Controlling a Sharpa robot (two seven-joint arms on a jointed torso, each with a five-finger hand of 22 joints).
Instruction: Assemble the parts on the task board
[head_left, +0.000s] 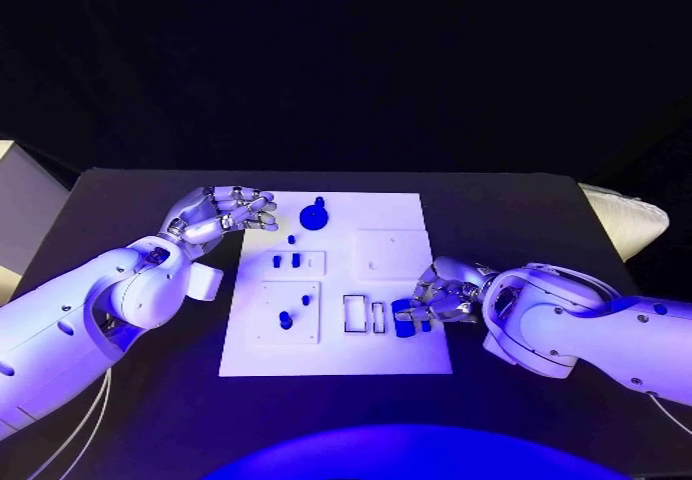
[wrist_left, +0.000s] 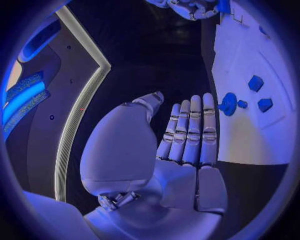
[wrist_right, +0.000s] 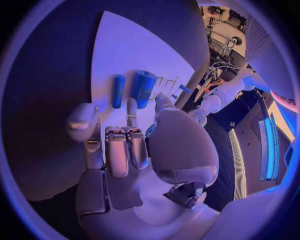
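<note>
1. White and flat, the task board (head_left: 389, 350) lies in the middle of the black table (head_left: 534, 210); every place below is given relative to this board.
2. Near the board's far edge lies a round blue part (head_left: 315, 214) with a small tab, and a tiny blue dot (head_left: 291, 239) sits just on the near side of it.
3. Further toward the robot, two short blue pegs (head_left: 287, 261) stand side by side in a raised square block on the board's left half.
4. Nearer still, another square block holds two blue pegs (head_left: 286, 320).
5. On the board's right half lies a plain raised square (head_left: 392, 252) carrying nothing.
6. Near the board's middle are two narrow slots (head_left: 364, 313), just left of the right hand.
7. The left hand (head_left: 219, 213) hovers at the board's far left corner, its fingers apart and grasping nothing; the left wrist view shows the fingers (wrist_left: 190, 131) straight and side by side, the round blue part (wrist_left: 229, 104) just beyond their tips.
8. The right hand (head_left: 437, 295) sits over the board's right edge, shut and holding nothing, well above the board.
9. In the right wrist view, two blue cylinders (wrist_right: 133, 89) stand close beyond the right hand's fingertips (wrist_right: 130, 107); whether they touch cannot be told.
</note>
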